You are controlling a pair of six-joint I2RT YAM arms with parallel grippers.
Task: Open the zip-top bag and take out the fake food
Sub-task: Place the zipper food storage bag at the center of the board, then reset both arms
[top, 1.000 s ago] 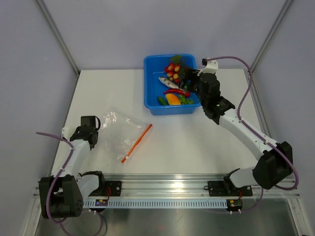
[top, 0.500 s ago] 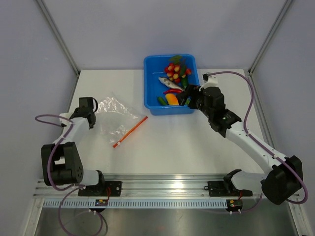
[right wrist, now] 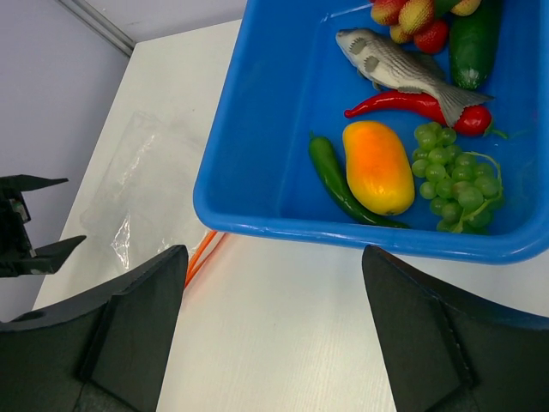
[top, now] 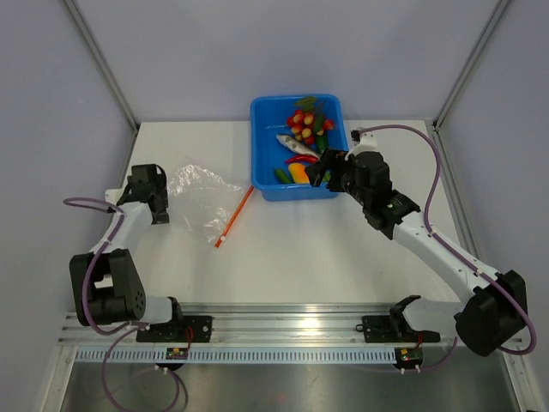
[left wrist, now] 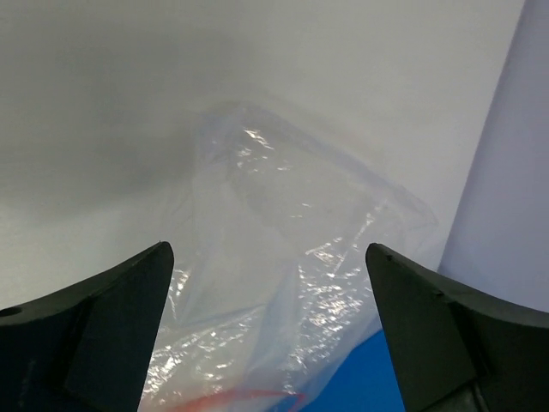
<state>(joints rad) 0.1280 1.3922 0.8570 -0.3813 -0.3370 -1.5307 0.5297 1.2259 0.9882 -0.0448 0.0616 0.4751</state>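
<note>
The zip-top bag (top: 199, 196) lies flat on the white table left of the blue tub (top: 266, 116). It is clear and crinkly, and I see nothing inside it. Its orange zip strip (top: 233, 219) points toward the tub's near left corner. My left gripper (top: 161, 206) is at the bag's left edge, open, with the bag (left wrist: 283, 257) spread ahead of its fingers. The fake food sits in the tub (right wrist: 257, 129): silvery fish (right wrist: 403, 64), red chili (right wrist: 412, 105), orange-yellow mango (right wrist: 376, 167), green chili (right wrist: 339, 182) and green grapes (right wrist: 455, 176). My right gripper (right wrist: 274, 251) hangs open and empty over the table at the tub's near rim.
The tub stands at the table's far middle. Grey walls with metal posts close in the back and both sides. The arm bases and a rail (top: 292, 324) run along the near edge. A purple cable (top: 403, 107) loops off the right arm.
The left gripper carried the bag away from the near edge, toward the tub, then opened and let it go. The right gripper drew back from over the tub to its near rim.
</note>
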